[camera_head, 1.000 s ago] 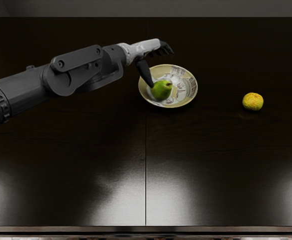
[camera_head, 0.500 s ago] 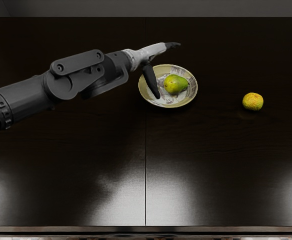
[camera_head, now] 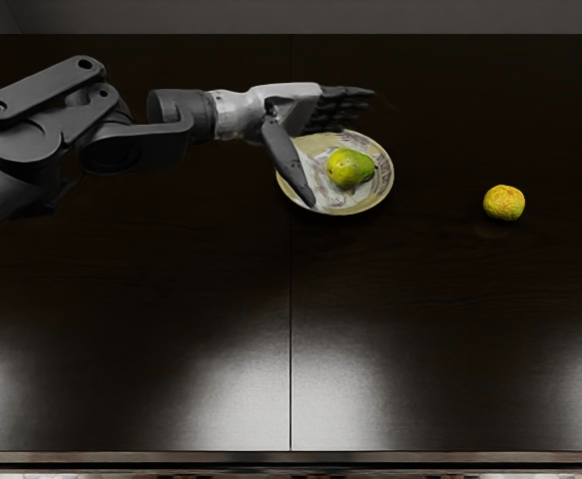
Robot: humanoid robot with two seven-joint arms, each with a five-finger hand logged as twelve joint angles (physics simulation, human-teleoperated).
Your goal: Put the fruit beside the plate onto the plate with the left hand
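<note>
Since half a second ago your left arm has swung its elbow back toward the far left corner, while the left hand [camera_head: 302, 108] has barely shifted and hangs over the far-left edge of the plate [camera_head: 378, 190]. The green pear [camera_head: 350, 168] has not stirred in that half second; a second ago it sat nearer the left rim, under the thumb. Now it lies on its side in the plate's middle, free of the hand. Your fingers [camera_head: 348, 97] reach out straight over the far rim and the thumb points down across the left rim, holding nothing. I judge the placing itself done: the fruit is on the plate and released. All that seems left is to draw the arm clear without clipping the rim. The orange [camera_head: 504, 203] sits well apart to the right on the table [camera_head: 171, 329], and you need not touch it.
</note>
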